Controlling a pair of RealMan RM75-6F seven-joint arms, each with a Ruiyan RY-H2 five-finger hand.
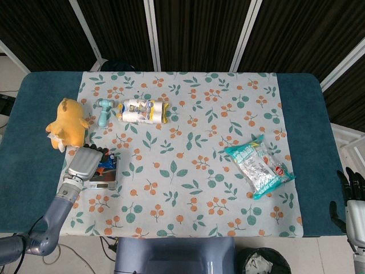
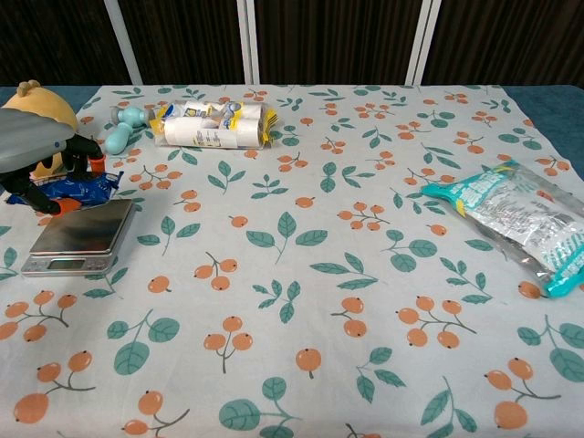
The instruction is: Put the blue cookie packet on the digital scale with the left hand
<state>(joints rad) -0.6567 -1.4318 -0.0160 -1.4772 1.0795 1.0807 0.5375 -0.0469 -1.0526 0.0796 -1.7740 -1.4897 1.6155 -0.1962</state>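
My left hand (image 1: 84,164) (image 2: 32,151) holds the blue cookie packet (image 1: 106,166) (image 2: 75,189) over the far end of the digital scale (image 2: 80,235) (image 1: 104,181) at the table's left side. In the chest view the packet hangs just above the scale's steel plate; whether it touches the plate I cannot tell. The fingers curl over the packet from above. My right hand (image 1: 353,193) shows only at the right edge of the head view, off the table, with fingers pointing up and nothing in it.
A yellow plush toy (image 1: 69,122) sits just behind my left hand. Further back lie a small teal toy (image 1: 104,111) and a white wrapped pack (image 1: 141,111). A teal snack bag (image 1: 259,166) lies at the right on the floral cloth (image 1: 188,188).
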